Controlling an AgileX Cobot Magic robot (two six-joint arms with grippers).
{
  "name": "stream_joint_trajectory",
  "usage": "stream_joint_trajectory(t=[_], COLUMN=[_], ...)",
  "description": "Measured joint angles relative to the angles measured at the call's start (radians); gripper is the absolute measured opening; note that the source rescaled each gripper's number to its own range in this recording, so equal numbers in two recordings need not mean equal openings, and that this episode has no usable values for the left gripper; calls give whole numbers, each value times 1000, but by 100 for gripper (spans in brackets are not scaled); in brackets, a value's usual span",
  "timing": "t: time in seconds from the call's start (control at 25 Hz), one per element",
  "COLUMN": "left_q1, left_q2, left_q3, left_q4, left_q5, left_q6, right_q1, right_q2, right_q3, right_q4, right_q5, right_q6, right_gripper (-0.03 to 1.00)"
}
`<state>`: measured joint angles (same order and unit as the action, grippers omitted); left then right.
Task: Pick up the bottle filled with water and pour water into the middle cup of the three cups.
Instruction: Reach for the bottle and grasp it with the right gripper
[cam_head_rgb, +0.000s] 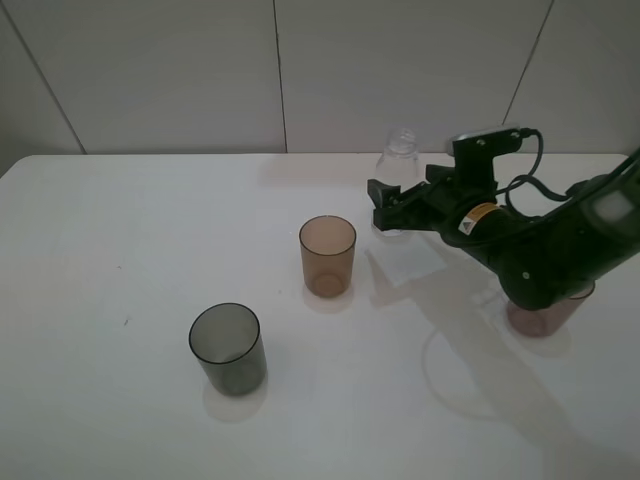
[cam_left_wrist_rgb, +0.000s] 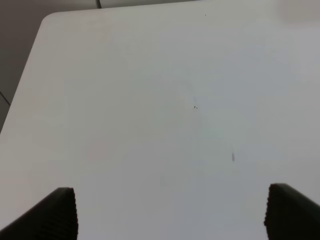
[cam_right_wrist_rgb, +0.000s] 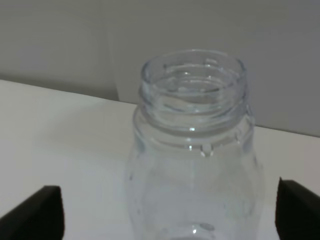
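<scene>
The clear bottle (cam_head_rgb: 401, 157) stands upright and uncapped near the back of the white table; it fills the right wrist view (cam_right_wrist_rgb: 195, 150). My right gripper (cam_head_rgb: 388, 207) is open, one finger on each side of the bottle's lower body (cam_right_wrist_rgb: 167, 214), apart from it. The amber-brown middle cup (cam_head_rgb: 327, 255) stands just left of the gripper. The dark grey cup (cam_head_rgb: 228, 348) is front left. The mauve-pink cup (cam_head_rgb: 545, 315) is at the right, mostly hidden behind my right arm. My left gripper (cam_left_wrist_rgb: 172, 212) is open and empty over bare table, out of the exterior view.
The white table (cam_head_rgb: 150, 220) ends at a pale panelled wall (cam_head_rgb: 180, 70) right behind the bottle. The left wrist view shows the table's far corner (cam_left_wrist_rgb: 47, 20) and small dark specks (cam_left_wrist_rgb: 233, 157) on its surface.
</scene>
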<state>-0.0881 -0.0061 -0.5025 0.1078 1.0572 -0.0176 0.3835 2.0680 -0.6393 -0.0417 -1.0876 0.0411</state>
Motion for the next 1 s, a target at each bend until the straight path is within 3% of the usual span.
stream_joint_trajectory(t=[0.92, 1.0], left_q1=[0, 0], left_q2=[0, 0], left_q3=[0, 0], left_q4=[0, 0], left_q5=[0, 0], left_q6=[0, 0], right_q1=[-22, -22], right_q2=[208, 210], right_q3=[-216, -223], right_q4=[42, 42], right_q5=[55, 58], right_q6=[0, 0], right_gripper=[95, 89])
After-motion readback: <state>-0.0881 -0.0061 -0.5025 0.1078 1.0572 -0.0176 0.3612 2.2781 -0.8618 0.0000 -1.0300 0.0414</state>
